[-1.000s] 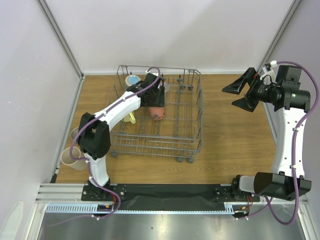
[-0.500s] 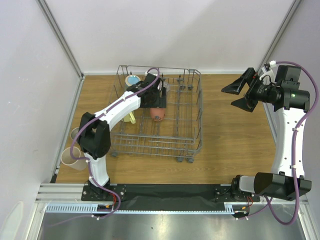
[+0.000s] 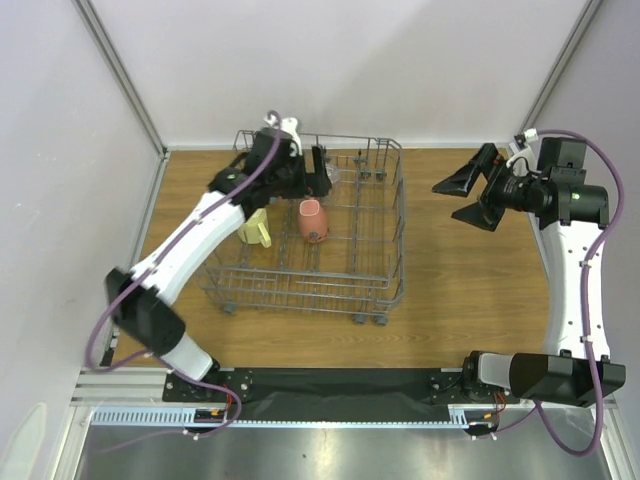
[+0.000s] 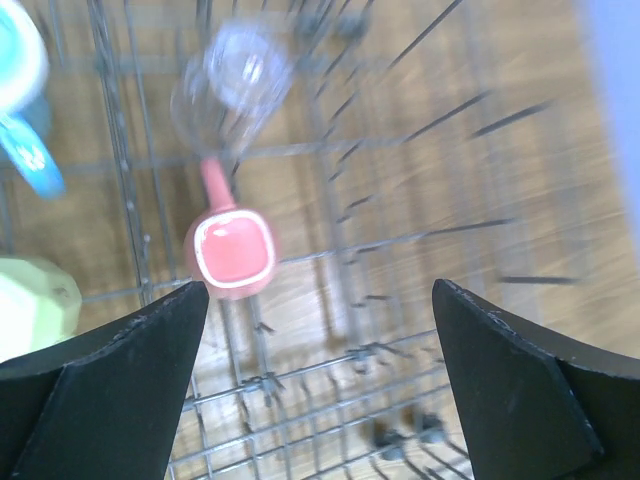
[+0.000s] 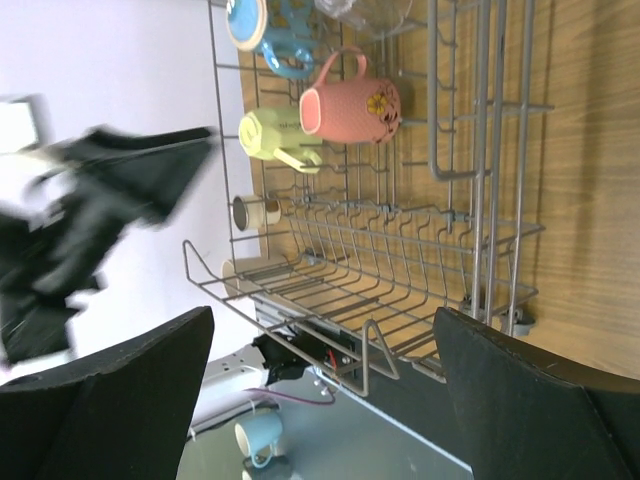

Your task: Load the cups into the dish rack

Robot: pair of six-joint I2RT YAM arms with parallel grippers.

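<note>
Dish rack (image 3: 401,232) stands toward the table's (image 3: 470,290) far-left corner, holding the salmon pink mug (image 3: 312,218), pale yellow cup (image 3: 256,229), blue cup (image 5: 268,30) and clear glass (image 4: 232,85). Left gripper (image 3: 316,178) hovers over the rack's far edge, fingers spread, empty. Right gripper (image 3: 447,200) hangs near the right edge, likewise spread and empty
</note>
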